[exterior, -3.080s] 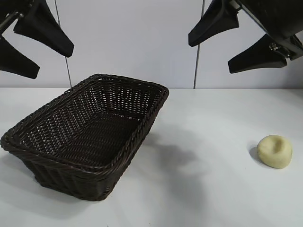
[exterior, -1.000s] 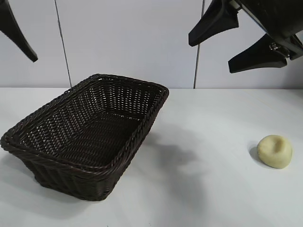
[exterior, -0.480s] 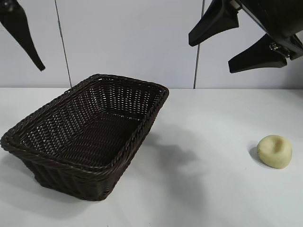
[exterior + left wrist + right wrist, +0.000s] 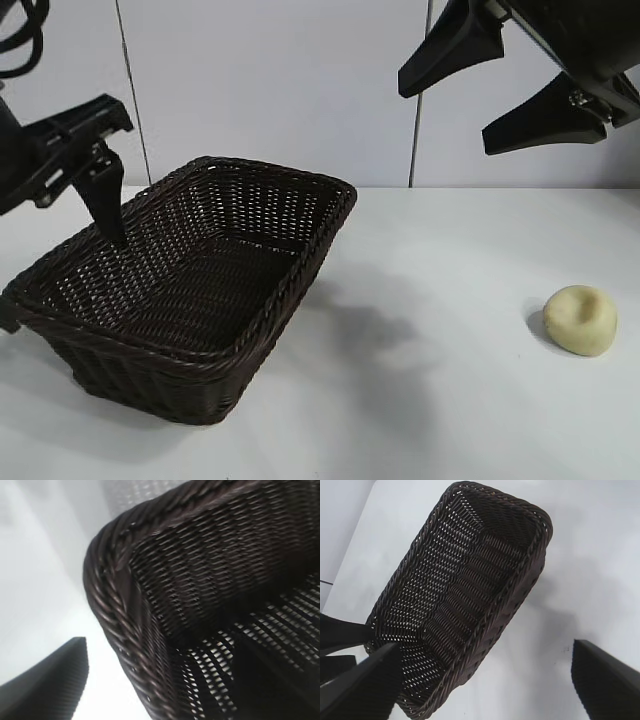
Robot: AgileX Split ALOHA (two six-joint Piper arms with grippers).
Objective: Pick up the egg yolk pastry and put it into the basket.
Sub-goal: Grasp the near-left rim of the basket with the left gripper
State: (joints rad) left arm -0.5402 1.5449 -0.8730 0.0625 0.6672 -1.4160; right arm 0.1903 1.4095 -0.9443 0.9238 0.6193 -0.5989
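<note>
White tabletop (image 4: pixel 430 420) holds woven wicker basket (image 4: pixel 260 330) and dented pale pastry (image 4: pixel 580 320); both jaws apart

Dark brown woven basket (image 4: pixel 190 290), pale yellow pastry (image 4: pixel 580 320), white table (image 4: pixel 440 420).

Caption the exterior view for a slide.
Left pincer straddles the dark brown woven wicker basket's braided rim, right pincer waits open overhead, pale yellow egg yolk pastry lies untouched on the white table.
</note>
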